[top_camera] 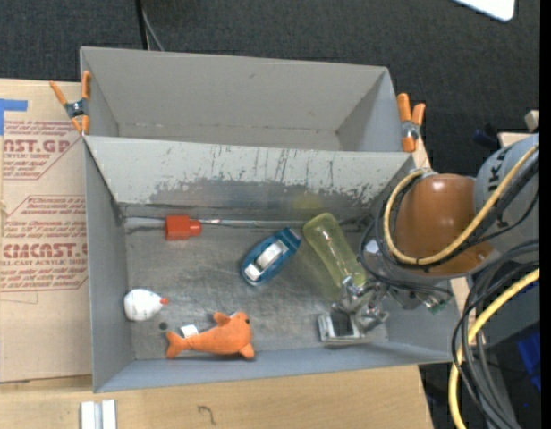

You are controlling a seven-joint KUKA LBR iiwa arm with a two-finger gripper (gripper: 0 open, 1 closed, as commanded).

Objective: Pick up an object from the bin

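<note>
Grey bin (105,266): arm (436,217) low beside yellowish bottle (332,248).

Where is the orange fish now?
The fish lies along the bin's near wall, left of centre in the camera view, just right of the white toy and in front of the blue car.

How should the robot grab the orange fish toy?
The orange fish toy lies flat and lengthwise on the bin floor. Best guess: come straight down from above and pinch across its plump middle, away from the thinner ends, which would likely slip.
</note>
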